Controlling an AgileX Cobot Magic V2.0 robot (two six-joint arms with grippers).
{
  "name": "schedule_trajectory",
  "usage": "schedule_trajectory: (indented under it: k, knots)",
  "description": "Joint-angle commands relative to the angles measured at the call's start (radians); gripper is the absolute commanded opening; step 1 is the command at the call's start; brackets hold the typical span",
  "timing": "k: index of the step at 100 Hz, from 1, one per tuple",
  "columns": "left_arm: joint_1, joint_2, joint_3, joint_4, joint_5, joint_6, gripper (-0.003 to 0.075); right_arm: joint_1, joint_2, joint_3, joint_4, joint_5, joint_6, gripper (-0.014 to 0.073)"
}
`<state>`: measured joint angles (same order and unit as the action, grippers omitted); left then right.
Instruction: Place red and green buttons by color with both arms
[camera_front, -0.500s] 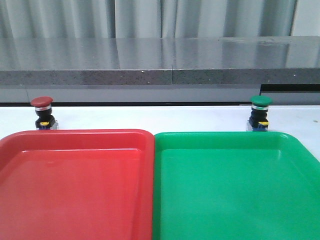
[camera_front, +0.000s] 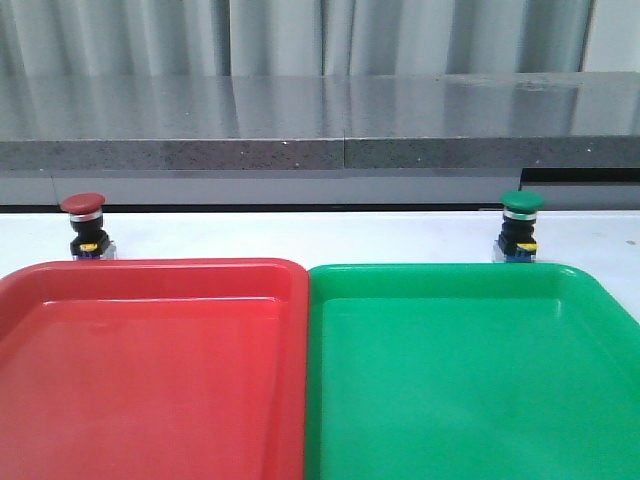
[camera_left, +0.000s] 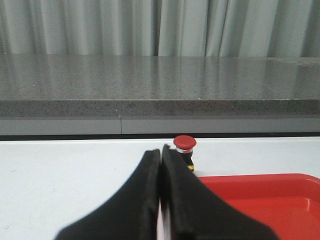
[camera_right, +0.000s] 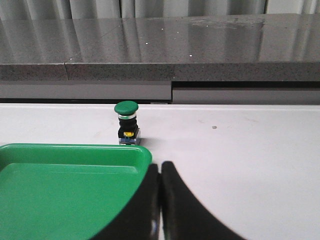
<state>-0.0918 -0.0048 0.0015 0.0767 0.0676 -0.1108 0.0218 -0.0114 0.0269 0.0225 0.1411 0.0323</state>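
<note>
A white bench (camera_front: 300, 235) runs across the scene, backed by a long grey speckled stone ledge (camera_front: 320, 125) with pale pleated curtains (camera_front: 300, 35) behind it. Taking the red tray (camera_front: 150, 275) as the landmark, the red button (camera_front: 84, 225) stands upright on the bench just beyond that tray's far left corner, outside the tray. The green tray (camera_front: 600, 300) lies right beside the red tray, their rims touching along the middle. The green button (camera_front: 521, 226) stands upright on the bench just behind the green tray's far rim, well to the right of the red tray. The left gripper (camera_left: 160, 165) has its black fingers pressed together with nothing between them, near the red button but apart from it. The right gripper (camera_right: 160, 175) likewise has its fingers together and holds nothing, at the green tray's corner, short of the green button.
</note>
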Motion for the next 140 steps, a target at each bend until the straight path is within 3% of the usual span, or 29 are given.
schedule_trajectory:
  k: [1, 35, 76, 92, 132, 140]
  knots:
    - [0.004, -0.029, 0.009, -0.008, -0.068, -0.010, -0.0019, 0.001, -0.020, -0.014, -0.010, -0.082, 0.001, -0.0111]
    - [0.004, 0.150, -0.266, -0.042, 0.127, -0.010, -0.0020, 0.001, -0.020, -0.014, -0.010, -0.082, 0.001, -0.0111]
    - [0.004, 0.520, -0.657, -0.042, 0.503, -0.010, -0.0020, 0.001, -0.020, -0.014, -0.010, -0.082, 0.001, -0.0111]
    - [0.004, 0.580, -0.697, -0.066, 0.588, -0.010, -0.0020, 0.001, -0.020, -0.014, -0.010, -0.082, 0.001, -0.0111]
    - [0.004, 0.595, -0.697, -0.068, 0.603, -0.010, -0.0015, 0.001, -0.020, -0.014, -0.010, -0.082, 0.001, -0.0111]
    - [0.004, 0.595, -0.697, -0.068, 0.607, -0.010, 0.0033, 0.001, -0.020, -0.014, -0.010, -0.082, 0.001, -0.0111]
